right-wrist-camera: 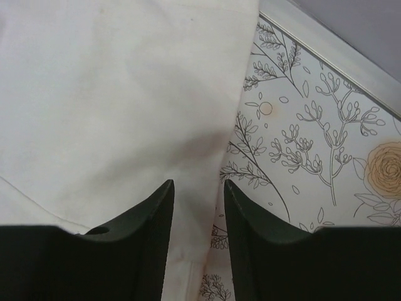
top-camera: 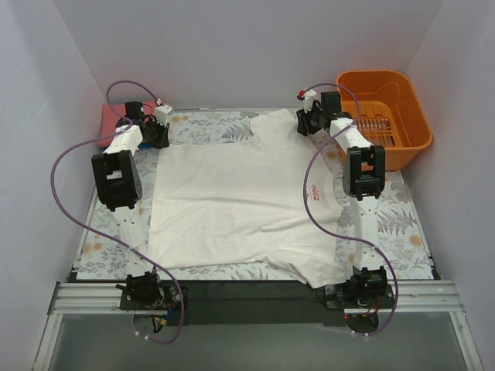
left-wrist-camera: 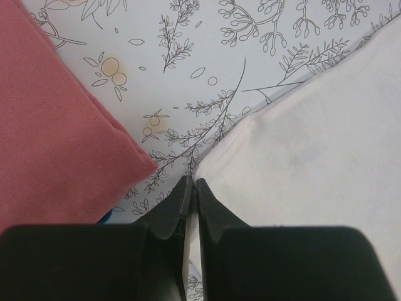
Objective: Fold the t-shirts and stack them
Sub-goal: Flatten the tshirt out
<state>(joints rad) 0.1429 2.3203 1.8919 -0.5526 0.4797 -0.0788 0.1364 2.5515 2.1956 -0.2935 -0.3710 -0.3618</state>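
The white t-shirt [top-camera: 232, 201] lies spread flat on the floral cover, with a bit of its red print [top-camera: 315, 190] showing at a turned-over right edge. My left gripper [top-camera: 158, 133] is at the shirt's far-left corner. In the left wrist view [left-wrist-camera: 191, 182] its jaws are shut on the corner of the white cloth [left-wrist-camera: 313, 144]. My right gripper [top-camera: 303, 124] is at the far-right part, open, its jaws [right-wrist-camera: 197, 183] straddling the shirt's edge [right-wrist-camera: 113, 94]. The folded salmon-red shirt [top-camera: 110, 124] lies at the far left [left-wrist-camera: 50, 125], with a blue sliver [left-wrist-camera: 105, 216] under it.
An orange basket [top-camera: 383, 116] stands at the far right, beyond the right arm. The floral table cover [top-camera: 394, 224] shows around the shirt. A metal rail [right-wrist-camera: 326, 44] runs along the table's far edge. White walls close in on three sides.
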